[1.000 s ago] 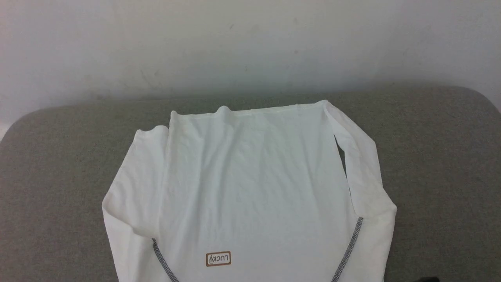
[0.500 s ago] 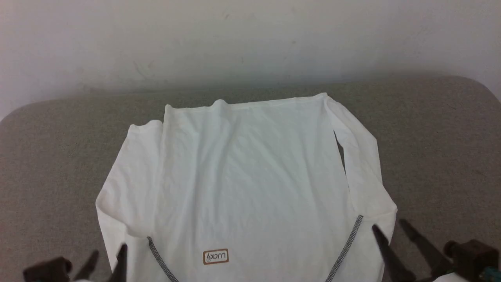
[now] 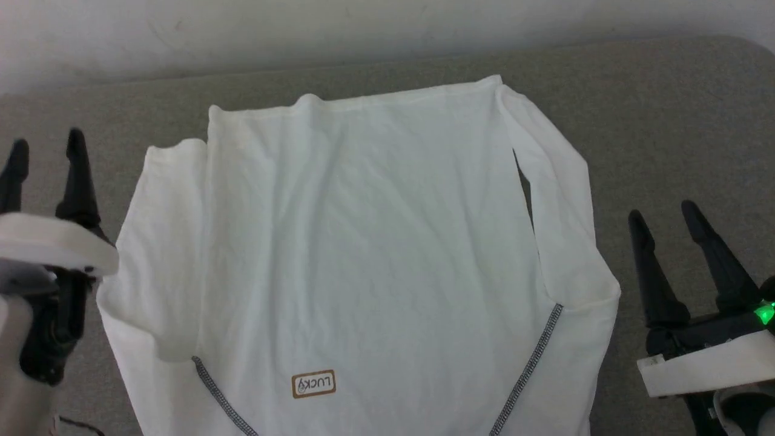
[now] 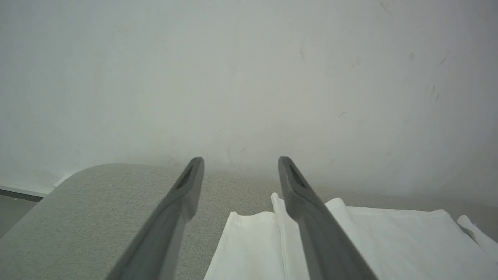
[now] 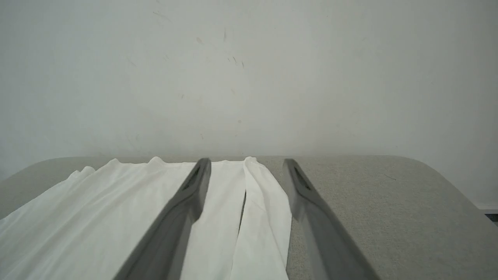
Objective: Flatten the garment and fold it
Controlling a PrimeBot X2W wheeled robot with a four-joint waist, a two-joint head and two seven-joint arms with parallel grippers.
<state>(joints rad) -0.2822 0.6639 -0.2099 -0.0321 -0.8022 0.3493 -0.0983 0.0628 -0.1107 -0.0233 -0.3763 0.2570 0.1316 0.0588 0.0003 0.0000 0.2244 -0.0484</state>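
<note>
— Garment [image 3: 363, 242]: where is it, and which step is this?
— It lies spread on the grey worktop [image 3: 666, 121], neck end nearest the robot, hem towards the wall [image 3: 363, 24]. Flattening looks unfinished, so spreading the sleeves seems next.
— And the pincers?
— The left pincer [image 3: 47, 140] and right pincer [image 3: 662, 212] flank it, both spread wide and holding nothing. Next, I judge, each must drop to a side edge and pinch the thin fabric without bunching it.
— Counts?
— One garment, one label [image 3: 313, 384], two grey seams [image 3: 533, 363], two sleeves [image 3: 563, 230] along the body, two pincers.
</note>
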